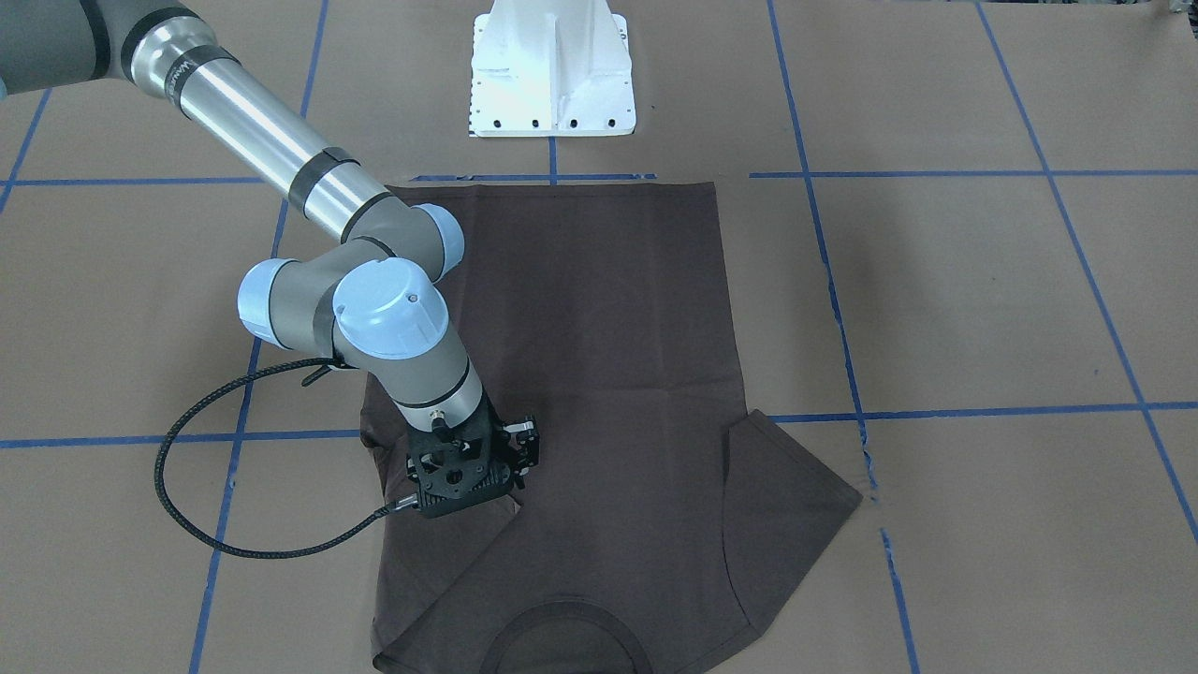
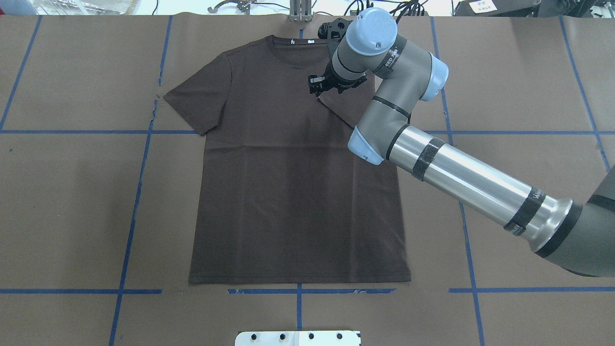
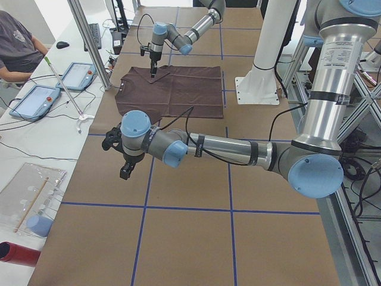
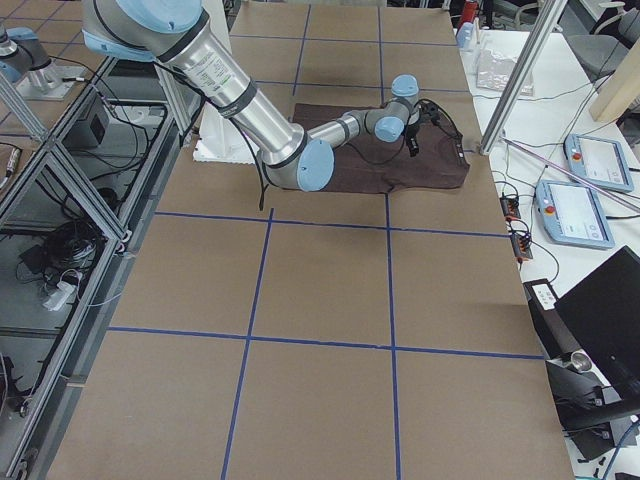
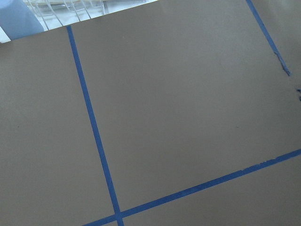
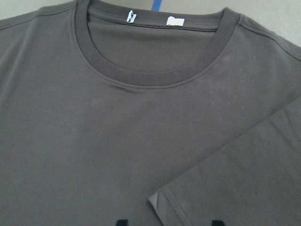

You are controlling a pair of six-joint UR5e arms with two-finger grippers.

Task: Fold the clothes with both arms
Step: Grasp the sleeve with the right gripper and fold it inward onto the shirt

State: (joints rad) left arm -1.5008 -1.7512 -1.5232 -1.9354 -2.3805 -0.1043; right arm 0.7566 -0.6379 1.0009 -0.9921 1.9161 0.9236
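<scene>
The dark brown-grey T-shirt (image 2: pixel 288 192) lies flat on the brown table with its ribbed collar (image 6: pixel 155 77) at the far edge. Its sleeve on my right (image 2: pixel 346 108) is folded inward over the chest, and the other sleeve (image 2: pixel 197 103) lies spread out. My right gripper (image 6: pixel 169 223) hangs just above the folded sleeve's hem corner (image 6: pixel 157 202). It is open, its two black fingertips (image 6: pixel 122 222) standing apart with no cloth pinched between them. My left gripper (image 3: pixel 125 170) points down over bare table well off the shirt; I cannot tell whether it is open or shut.
The white pedestal base (image 1: pixel 552 70) stands at the robot's side of the shirt. Blue tape lines (image 5: pixel 91 122) grid the brown table. Beyond the far edge are aluminium posts (image 3: pixel 89 42), tablets (image 3: pixel 36 101), a clear box (image 3: pixel 30 196) and a seated person (image 3: pixel 18 44).
</scene>
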